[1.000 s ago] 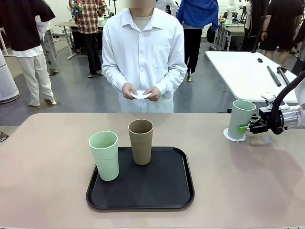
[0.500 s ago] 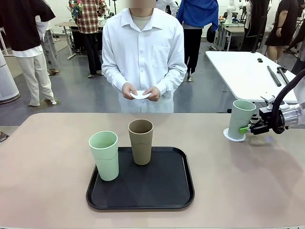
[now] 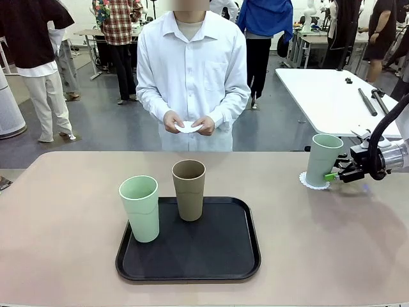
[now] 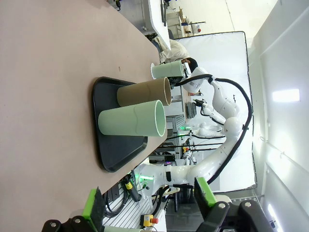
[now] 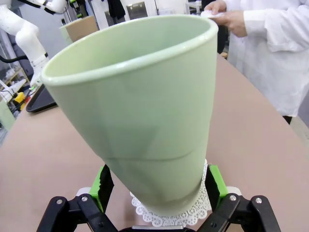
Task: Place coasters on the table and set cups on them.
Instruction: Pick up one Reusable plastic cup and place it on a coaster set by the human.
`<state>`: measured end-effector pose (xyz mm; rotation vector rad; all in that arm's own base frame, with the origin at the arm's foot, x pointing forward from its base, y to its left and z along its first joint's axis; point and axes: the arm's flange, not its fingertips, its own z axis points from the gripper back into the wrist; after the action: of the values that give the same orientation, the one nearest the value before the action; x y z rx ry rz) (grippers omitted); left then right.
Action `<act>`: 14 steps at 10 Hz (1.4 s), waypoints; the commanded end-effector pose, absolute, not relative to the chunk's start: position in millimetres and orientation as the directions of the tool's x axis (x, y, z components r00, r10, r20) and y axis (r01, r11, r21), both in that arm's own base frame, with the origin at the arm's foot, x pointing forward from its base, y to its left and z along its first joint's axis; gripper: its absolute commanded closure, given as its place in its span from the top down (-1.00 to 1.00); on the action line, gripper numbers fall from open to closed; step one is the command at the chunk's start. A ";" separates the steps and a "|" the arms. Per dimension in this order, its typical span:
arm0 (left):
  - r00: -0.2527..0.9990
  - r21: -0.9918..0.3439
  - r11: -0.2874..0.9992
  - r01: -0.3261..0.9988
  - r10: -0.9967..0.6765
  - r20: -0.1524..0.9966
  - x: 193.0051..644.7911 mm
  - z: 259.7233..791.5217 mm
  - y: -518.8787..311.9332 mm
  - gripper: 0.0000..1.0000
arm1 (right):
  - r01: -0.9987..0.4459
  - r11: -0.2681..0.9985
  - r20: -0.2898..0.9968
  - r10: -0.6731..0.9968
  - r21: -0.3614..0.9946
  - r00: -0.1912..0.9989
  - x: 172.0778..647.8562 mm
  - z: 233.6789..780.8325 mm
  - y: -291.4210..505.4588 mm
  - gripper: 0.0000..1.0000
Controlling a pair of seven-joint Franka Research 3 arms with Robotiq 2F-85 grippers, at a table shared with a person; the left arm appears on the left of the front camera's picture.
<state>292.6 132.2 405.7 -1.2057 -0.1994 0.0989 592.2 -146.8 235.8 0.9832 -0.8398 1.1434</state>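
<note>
One setting out of three looks finished. At the far right of the tabletop (image 3: 64,211) a green cup (image 3: 323,158) stands upright on a lacy white coaster (image 3: 311,185), whose scalloped edge shows round the cup's base. The right end effector (image 3: 332,175) sits low, just to the right of that cup. In the right wrist view its fingers are spread to either side of the cup's foot with a sliver of gap at each pad, so it does not appear to be pinching the cup.

Two cups are left on the black tray (image 3: 246,256) in the near middle. A second green cup (image 3: 140,208) stands at the tray's left side. A brown cup (image 3: 189,189) stands just beyond it to the right, toward the tray's far edge. Both are upright, and neither has a coaster under it.

The person at the far side holds a second coaster (image 3: 189,128) in both hands (image 3: 203,123), not yet laid down. Whether a third is stacked with it is too small to tell.

The left end effector (image 4: 147,203), seen in the left wrist view, is spread wide with nothing between its fingers, well apart from the tray.

By my reckoning the job is roughly a third done. Two coasters have yet to go onto bare tabletop, and the two tray cups have yet to be set on them.
</note>
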 end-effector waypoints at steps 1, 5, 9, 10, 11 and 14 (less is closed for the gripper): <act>0.976 -0.939 0.340 0.046 0.185 0.114 292.0 406.5 133.5 1.00 | -0.970 0.121 0.893 0.378 0.213 0.243 595.0 245.2 -152.6 1.00; 0.976 -0.939 0.340 0.046 0.185 0.114 292.0 406.5 133.5 1.00 | -0.929 0.325 0.779 0.530 0.178 0.335 576.9 290.5 -170.0 1.00; 0.976 -0.939 0.340 0.046 0.185 0.114 292.0 406.5 133.5 1.00 | -0.773 0.611 0.579 0.574 0.167 0.579 542.2 386.1 -139.6 1.00; 0.976 -0.939 0.340 0.046 0.185 0.114 292.0 406.5 133.5 1.00 | -0.725 0.673 0.530 0.566 0.145 0.631 531.3 412.7 -121.1 1.00; 0.976 -0.939 0.340 0.046 0.185 0.114 292.0 406.5 133.5 1.00 | -0.683 0.713 0.500 0.537 0.162 0.679 522.8 435.8 -103.7 1.00; 0.976 -0.939 0.340 0.046 0.185 0.114 292.0 406.5 133.5 1.00 | -0.537 0.827 0.338 0.464 0.166 0.819 502.6 461.5 -57.4 1.00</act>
<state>292.7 132.1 405.7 -1.2056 -0.1987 0.0988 507.8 -68.6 464.3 0.2870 -0.3563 0.5850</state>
